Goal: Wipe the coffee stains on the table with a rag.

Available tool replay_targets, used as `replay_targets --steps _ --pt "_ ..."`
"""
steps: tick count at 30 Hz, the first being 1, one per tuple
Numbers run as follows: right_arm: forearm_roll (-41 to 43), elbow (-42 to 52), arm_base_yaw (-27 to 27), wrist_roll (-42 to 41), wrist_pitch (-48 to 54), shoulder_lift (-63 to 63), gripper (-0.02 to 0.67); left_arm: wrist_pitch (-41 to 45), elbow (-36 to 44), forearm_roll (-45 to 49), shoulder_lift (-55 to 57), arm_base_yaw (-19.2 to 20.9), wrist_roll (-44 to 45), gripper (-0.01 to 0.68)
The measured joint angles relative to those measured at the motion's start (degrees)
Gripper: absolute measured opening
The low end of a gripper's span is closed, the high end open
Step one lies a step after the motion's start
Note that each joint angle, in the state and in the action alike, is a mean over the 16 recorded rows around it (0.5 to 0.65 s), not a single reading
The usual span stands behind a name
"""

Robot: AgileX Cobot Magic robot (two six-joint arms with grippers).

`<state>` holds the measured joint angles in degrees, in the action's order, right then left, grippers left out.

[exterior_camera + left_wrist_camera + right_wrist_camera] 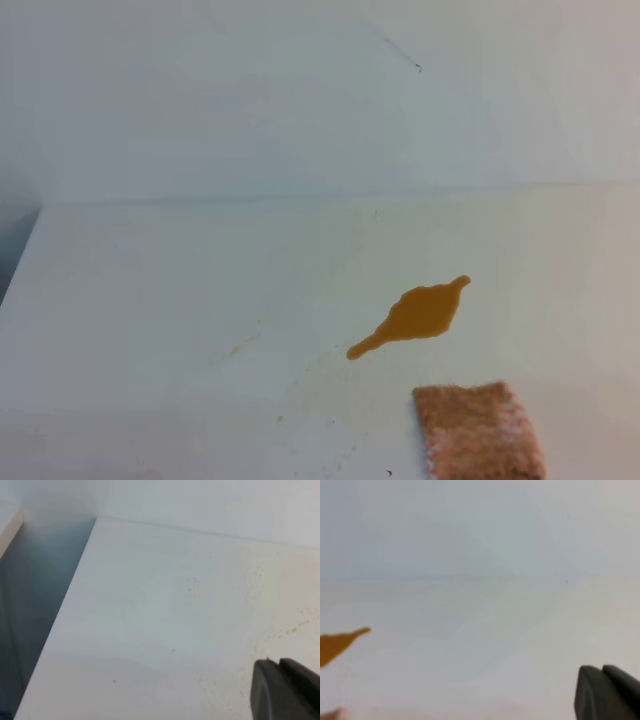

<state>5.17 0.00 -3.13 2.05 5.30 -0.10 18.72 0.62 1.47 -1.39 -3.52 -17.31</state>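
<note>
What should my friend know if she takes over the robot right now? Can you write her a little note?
Right gripper: shut, holding nothing, above the table.
Left gripper: fingers together, looks shut and empty, over the table's left part.
Coffee stains: orange-brown puddle, mid-table, unwiped; faint speckled streaks to its left.
Rag: flat at the near edge, just right of the puddle, not touching it.
Done: nothing yet.
Left: pick up rag, wipe puddle and streaks.
</note>
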Motion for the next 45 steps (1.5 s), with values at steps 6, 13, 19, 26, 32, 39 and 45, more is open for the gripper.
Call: replay_targets --steps 6,13,19,26,32,39,45 --pt "-0.1 0.0 0.0 0.4 -7.2 0.0 -0.002 0.0 -0.3 0.0 -0.1 0.0 0.0 -0.001" --pt "-2.3 0.3 0.0 2.8 -20.8 -0.3 -0.002 0.0 -0.3 0.0 -0.1 0.0 0.0 -0.001" --pt "-7.3 -0.7 0.0 4.7 -28.8 -0.3 -0.002 0.0 -0.3 0.0 -0.2 0.0 0.0 -0.001" --pt "-12.2 -9.0 0.0 2.4 -19.2 1.0 -0.001 0.0 -0.5 0.0 -0.2 0.0 0.0 -0.001" --pt "-12.8 -20.7 0.0 -1.5 3.2 7.4 0.001 -0.1 0.0 0.0 -0.2 0.0 0.0 -0.001" --pt "-14.6 -30.1 0.0 -10.3 25.7 21.9 0.001 -0.1 0.3 0.0 -0.2 0.0 0.0 -0.001" --pt "-22.4 -32.1 0.0 -23.6 32.5 37.5 0.0 0.0 0.2 0.0 -0.2 0.0 0.0 -0.001"
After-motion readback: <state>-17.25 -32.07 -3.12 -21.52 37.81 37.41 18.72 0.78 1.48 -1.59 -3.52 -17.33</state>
